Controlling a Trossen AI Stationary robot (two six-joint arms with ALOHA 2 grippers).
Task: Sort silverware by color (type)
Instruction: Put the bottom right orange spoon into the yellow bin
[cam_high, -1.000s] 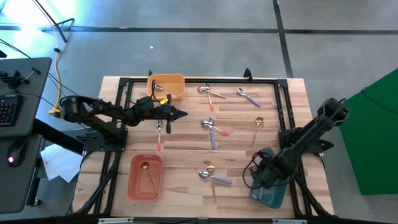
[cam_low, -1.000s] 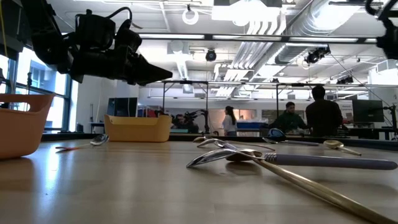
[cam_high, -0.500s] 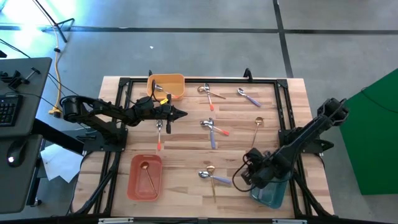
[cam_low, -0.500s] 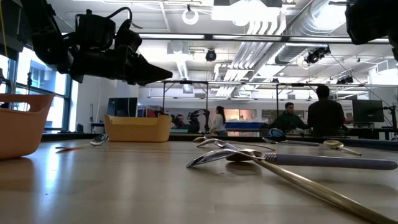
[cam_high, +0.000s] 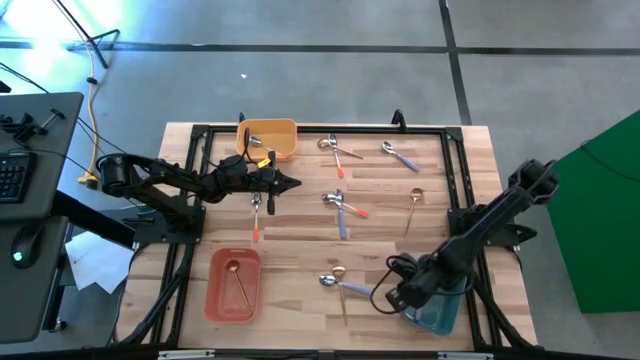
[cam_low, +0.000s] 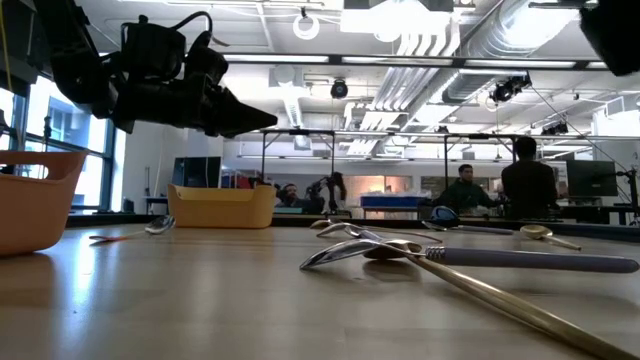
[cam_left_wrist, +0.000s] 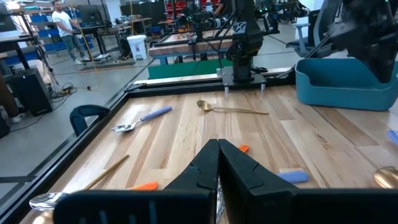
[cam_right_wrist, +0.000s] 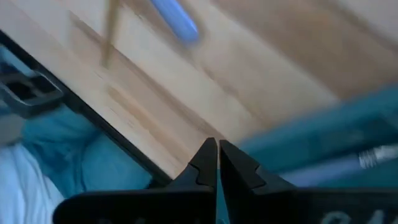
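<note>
Spoons lie flat on the wooden table. A gold spoon and a blue-handled silver spoon (cam_high: 342, 285) cross each other near the near edge. Another crossed cluster (cam_high: 343, 206) lies mid-table, beside a lone gold spoon (cam_high: 412, 204). A red-handled spoon (cam_high: 256, 214) lies under my left arm. More spoons sit near the far edge (cam_high: 336, 150), (cam_high: 398, 153). My left gripper (cam_high: 293, 183) hovers shut above the table, left of the middle cluster. My right gripper (cam_high: 384, 299) is shut and empty, just right of the near cluster; a blue handle (cam_right_wrist: 175, 18) and a gold handle (cam_right_wrist: 112, 30) show ahead of it.
A red bin (cam_high: 233, 285) with a gold spoon in it sits near-left. An orange bin (cam_high: 268, 138) sits far-left. A teal bin (cam_high: 437, 311) at the near-right corner holds a blue-handled spoon (cam_right_wrist: 373, 155). A black frame (cam_high: 455, 170) borders the table. People stand in the room behind.
My right gripper has moved from above the teal bin toward the table's left and slightly toward the near edge, closing in on the near spoon cluster. It has stayed shut. The spoons have not moved.
</note>
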